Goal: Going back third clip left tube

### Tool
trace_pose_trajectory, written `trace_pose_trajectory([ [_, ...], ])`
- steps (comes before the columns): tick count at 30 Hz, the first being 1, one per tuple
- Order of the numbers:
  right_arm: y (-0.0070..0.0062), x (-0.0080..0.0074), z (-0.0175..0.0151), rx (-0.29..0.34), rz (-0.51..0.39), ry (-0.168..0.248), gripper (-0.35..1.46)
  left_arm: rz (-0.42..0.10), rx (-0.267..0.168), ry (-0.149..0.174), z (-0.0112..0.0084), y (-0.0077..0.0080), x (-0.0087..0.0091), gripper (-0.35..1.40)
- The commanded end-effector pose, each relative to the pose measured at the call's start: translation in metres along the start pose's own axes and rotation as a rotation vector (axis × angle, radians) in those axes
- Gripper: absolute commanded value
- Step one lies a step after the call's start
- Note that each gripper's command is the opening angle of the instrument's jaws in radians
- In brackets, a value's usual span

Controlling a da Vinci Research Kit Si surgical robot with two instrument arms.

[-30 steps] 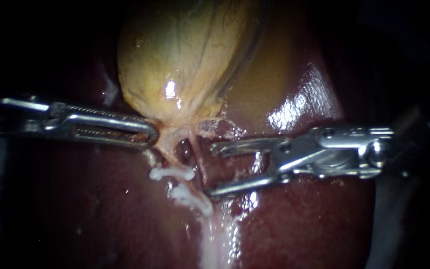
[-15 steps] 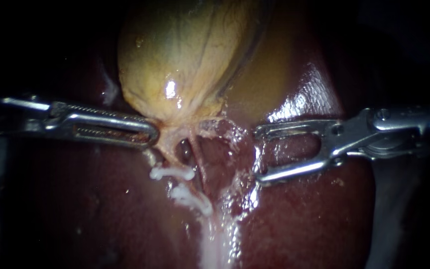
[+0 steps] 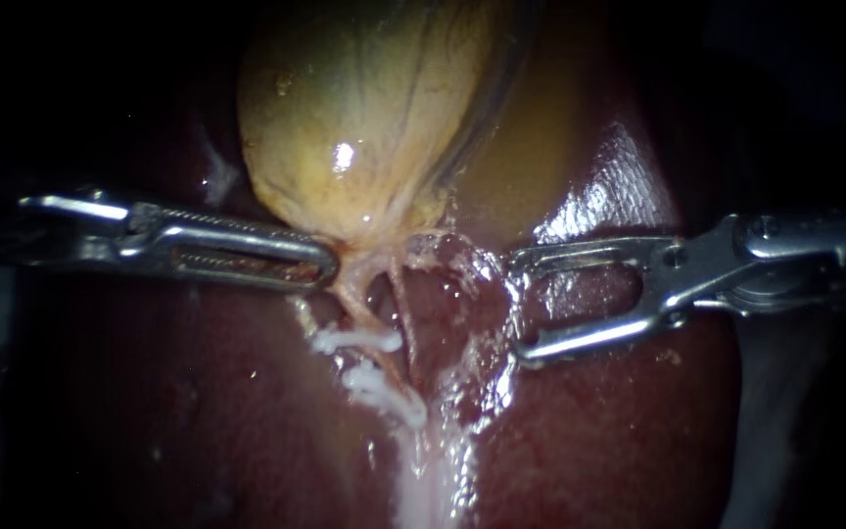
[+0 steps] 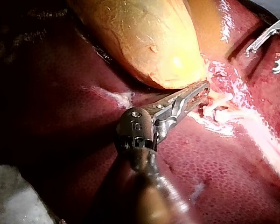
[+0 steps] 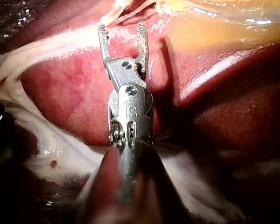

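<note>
Plainly empty, the end effector of the right instrument point(image 3: 523, 306) stands wide, its two jaws spread in a fork right of centre with only bare liver point(image 3: 619, 431) showing through the gap. It touches neither tube, and its shaft runs off to the right edge of the frame. That open, clear posture fits a withdrawal: by my judgement it carries no clip and the step in hand is drawing it back. Just left of the fork tips, across a glistening frayed patch of tissue, lies the left tube point(image 3: 352, 299), a pale strand dropping from the gallbladder point(image 3: 364, 118) toward lower centre, with a thinner reddish tube point(image 3: 401, 328) just beside it. White clips point(image 3: 356, 340) sit across the left tube, one above another, below centre; I make out two shapes for certain and cannot tell whether the lower one is a pair. Beyond them the left instrument point(image 3: 323, 264) comes in from the left edge with its end effector closed on the gallbladder's neck, likely to hold the sac taut so the tubes are stretched and spread for access. The yellow sac fills the upper centre, with dark liver all around.
</note>
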Motion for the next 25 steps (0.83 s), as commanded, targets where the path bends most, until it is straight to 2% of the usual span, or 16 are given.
trace_pose_trajectory([
  [1,-0.0001,0.0000,0.0000,0.000,0.000,0.000,0.50,0.001,-0.002,-0.002,0.0003,-0.0001,-0.0001,-0.35],
  [7,-0.0001,0.0000,0.0000,0.000,0.000,0.000,0.50,0.004,-0.006,-0.012,0.0021,-0.0002,-0.0005,-0.35],
  [25,-0.0002,0.0003,0.0000,0.000,0.002,-0.003,0.50,0.004,-0.008,-0.013,0.0023,-0.0003,-0.0004,-0.35],
])
